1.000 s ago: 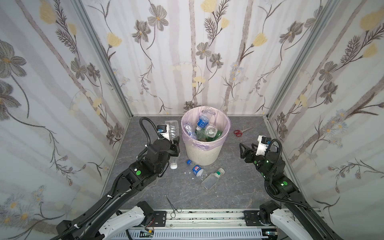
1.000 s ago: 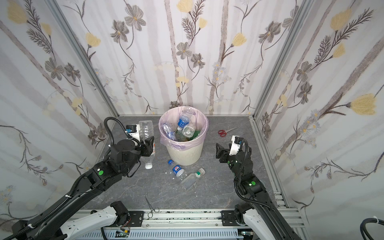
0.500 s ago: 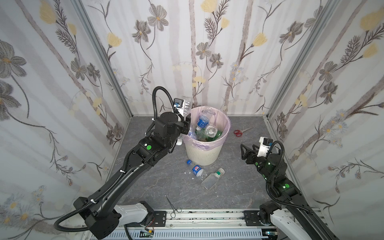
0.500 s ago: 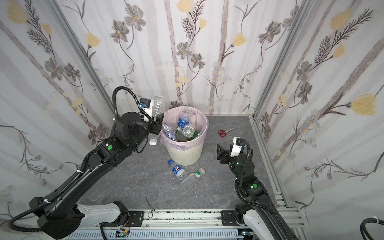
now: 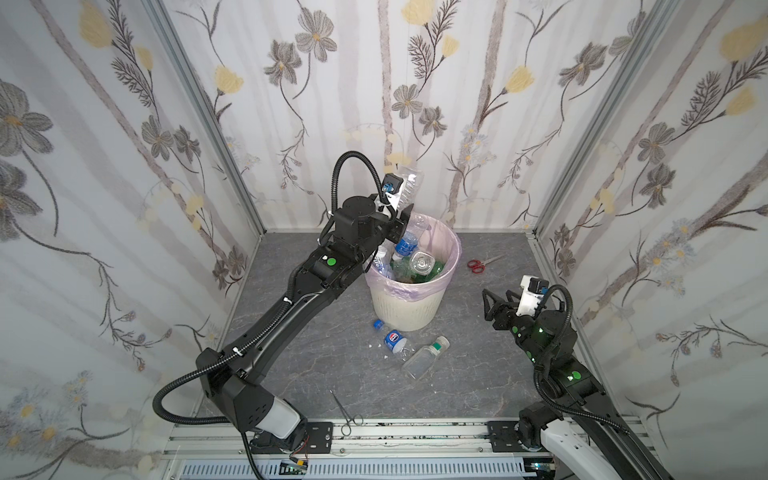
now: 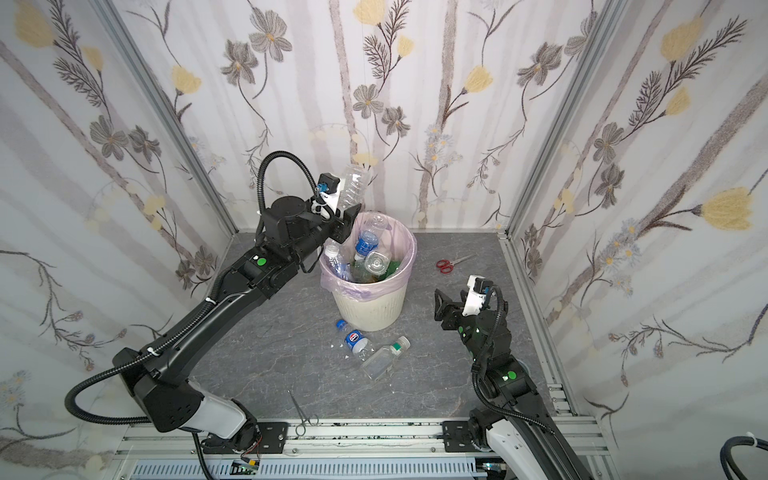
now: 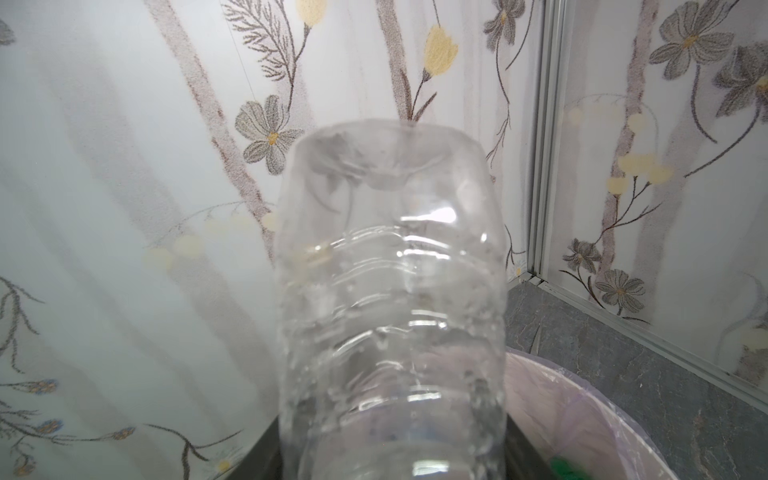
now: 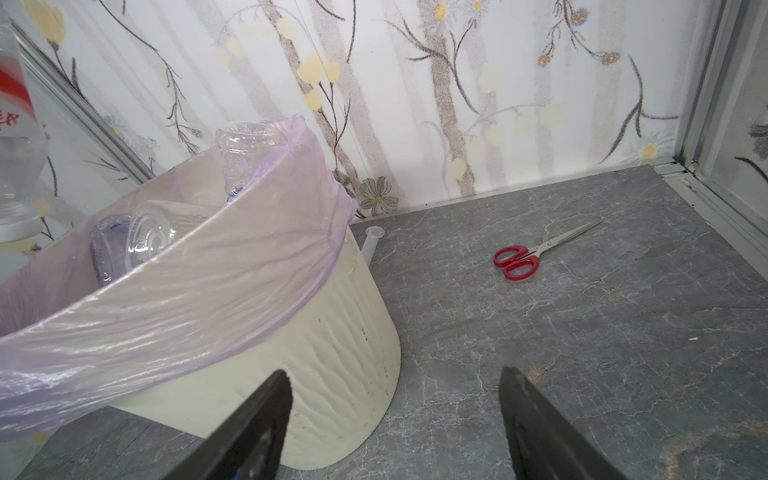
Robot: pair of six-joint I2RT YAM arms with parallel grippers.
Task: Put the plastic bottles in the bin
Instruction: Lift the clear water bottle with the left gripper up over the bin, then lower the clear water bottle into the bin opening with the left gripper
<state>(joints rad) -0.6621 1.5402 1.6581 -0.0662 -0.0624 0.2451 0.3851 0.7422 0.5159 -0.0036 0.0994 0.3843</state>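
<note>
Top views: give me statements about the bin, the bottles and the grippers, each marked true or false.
1. The left gripper holds a clear plastic bottle up by the rim of the round cream ribbed bin. True.
2. The right gripper grips the red-handled scissors. False: it is open and empty; the scissors lie on the grey floor.
3. A blue-labelled bottle and a white-capped clear bottle lie on the floor beside the bin. True.
4. The bin is empty. False: several bottles fill it.

Left fingers (image 6: 352, 212) clamped, raised high (right fingers (image 8: 257, 424) parted, low).
</note>
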